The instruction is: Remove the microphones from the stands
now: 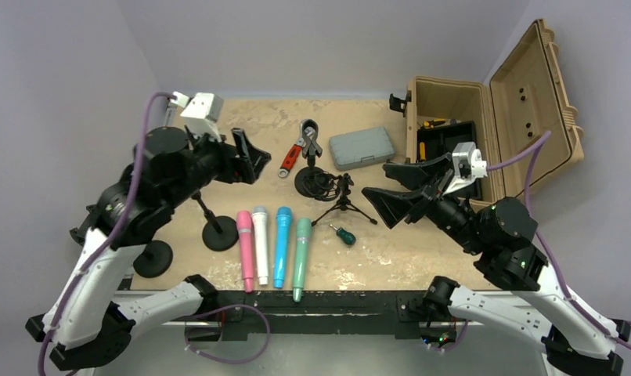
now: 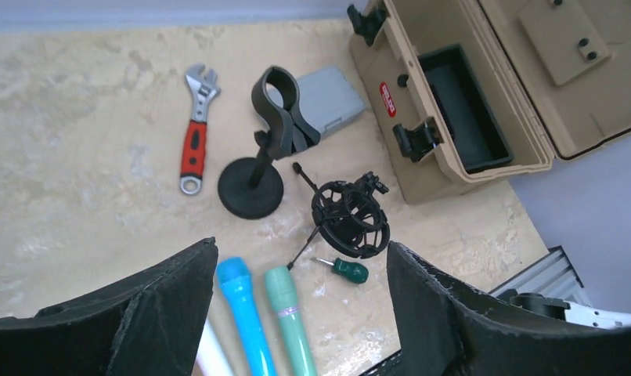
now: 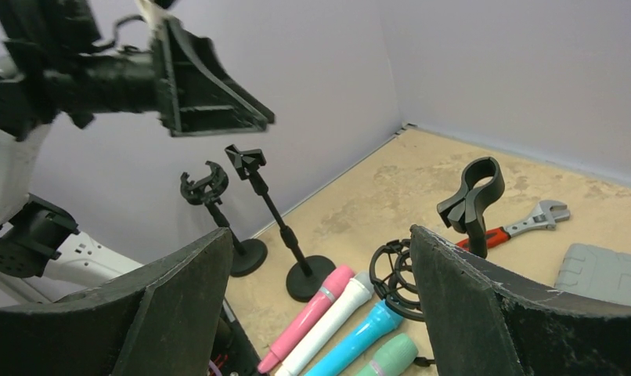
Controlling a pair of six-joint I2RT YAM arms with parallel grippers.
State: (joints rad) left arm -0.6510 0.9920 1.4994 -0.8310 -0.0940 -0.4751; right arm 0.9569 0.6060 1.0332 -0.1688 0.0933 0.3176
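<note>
Lying flat: pink microphone (image 1: pixel 244 251), white microphone (image 1: pixel 261 243), blue microphone (image 1: pixel 282 244) and green microphone (image 1: pixel 301 254), side by side on the surface (image 1: pixel 422 251) near its front edge, off every stand.
Clip stand (image 1: pixel 308 160): upright behind the row, clamp empty.
Tripod mount (image 1: pixel 344 196): just right of the clip stand, a screwdriver (image 1: pixel 344 233) near its feet.
Left end effector (image 1: pixel 250 154): raised above the two left stands (image 1: pixel 218 231), fingers spread wide, holding nothing.
Right end effector (image 1: pixel 377 180): raised right of the tripod mount, spread wide, holding nothing.
</note>
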